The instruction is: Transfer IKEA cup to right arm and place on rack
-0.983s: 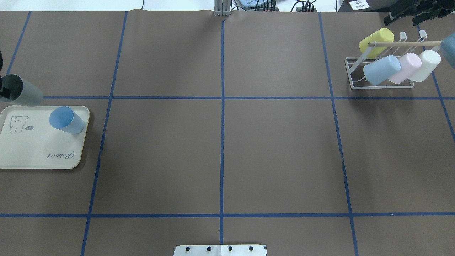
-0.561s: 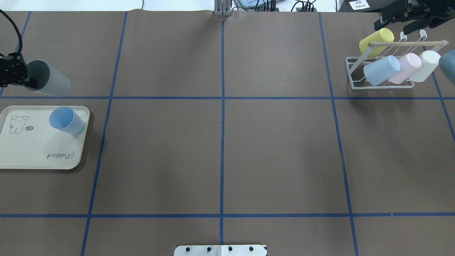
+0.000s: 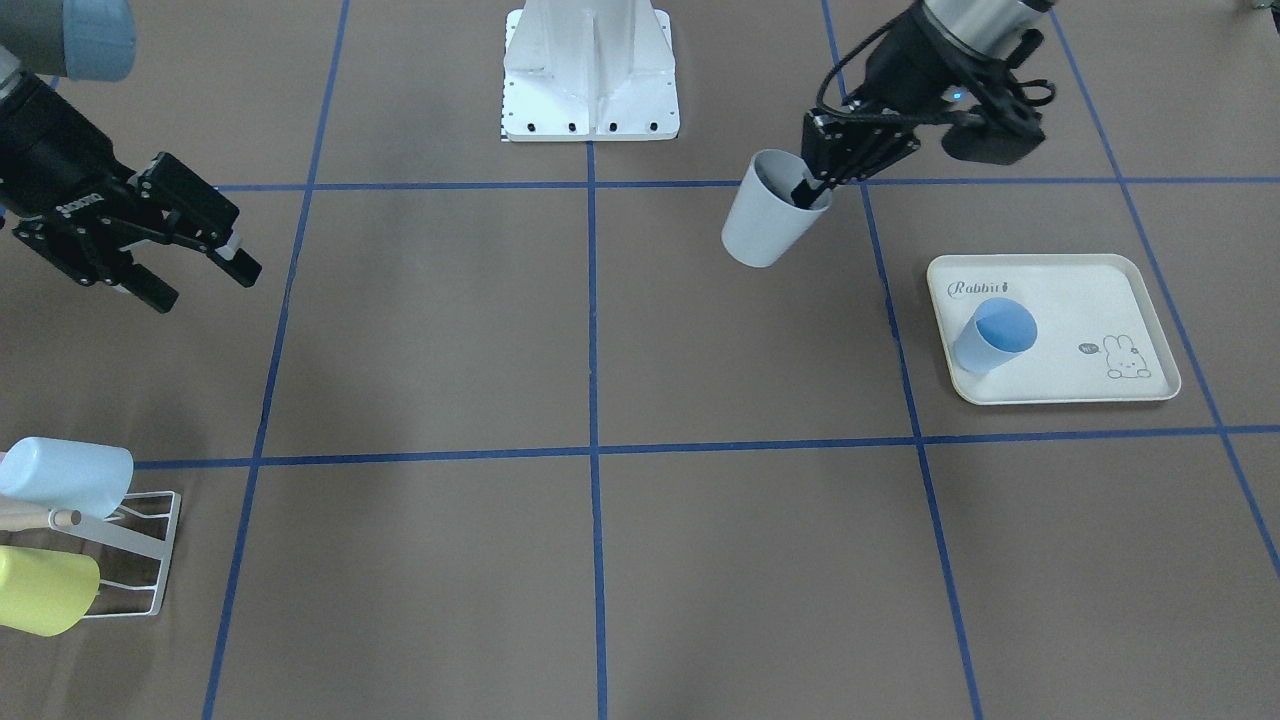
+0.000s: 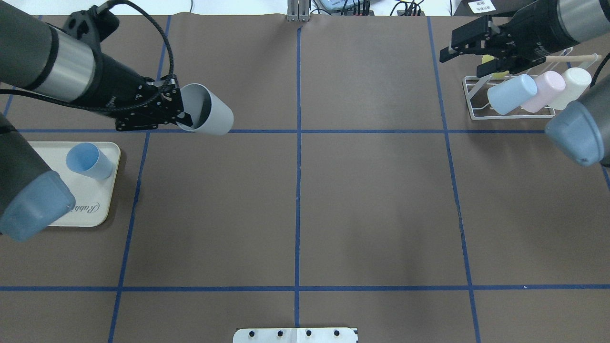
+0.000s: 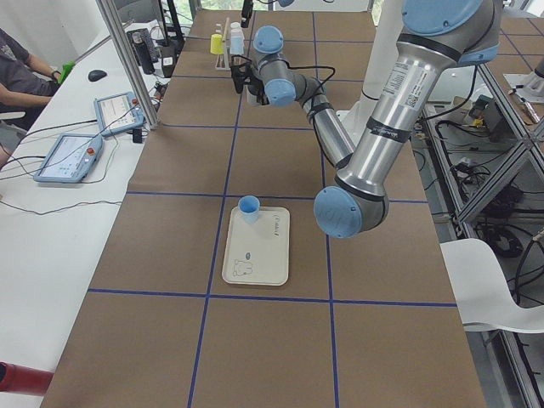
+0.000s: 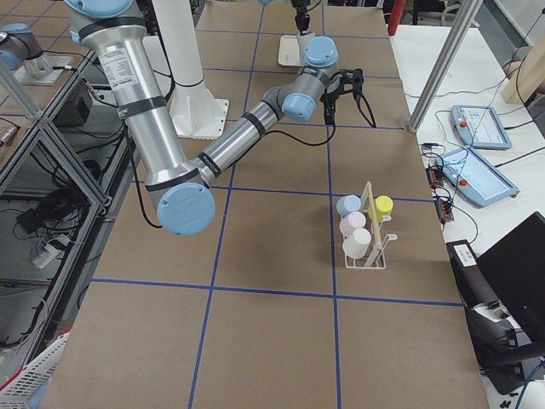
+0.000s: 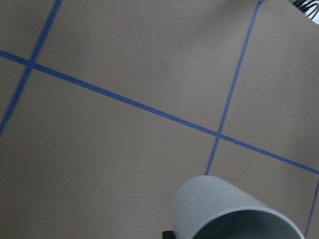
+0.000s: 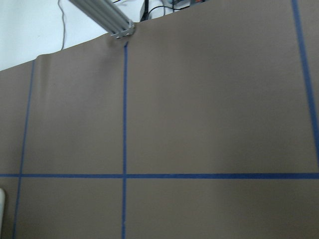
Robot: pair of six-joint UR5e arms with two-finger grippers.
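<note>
front view, left gripper (image 3: 812, 190): pinched on the rim of the grey cup (image 3: 762, 218), one finger inside the mouth, one outside.
front view, grey cup: off the table (image 3: 600, 330), tilted, mouth up toward the wrist, near the tray (image 3: 1150, 390) but apart from it.
front view, right gripper (image 3: 203, 284): jaws spread wide, nothing between them.
overhead, grey cup: almost on its side above a blue tape line (image 4: 381, 131), in the table's left half, well apart from the rack (image 4: 469, 95).
overhead, rack: light blue, pink and cream cups leaning on it, a yellow one mostly hidden behind the right gripper, wooden rod along the top.
overhead, tray: blue cup (image 4: 89, 161) on it, one end hidden under the left arm's elbow.
left side view: tray with blue cup beside the near arm's elbow; grip too small to read.
right side view: rack with its four cups, apart from the near arm.
left wrist: grey cup's wall and rim at the bottom edge, table and tape lines beyond.
right wrist: table and tape lines, a metal post, white surface and cables at the far edge, fingers out of frame.
</note>
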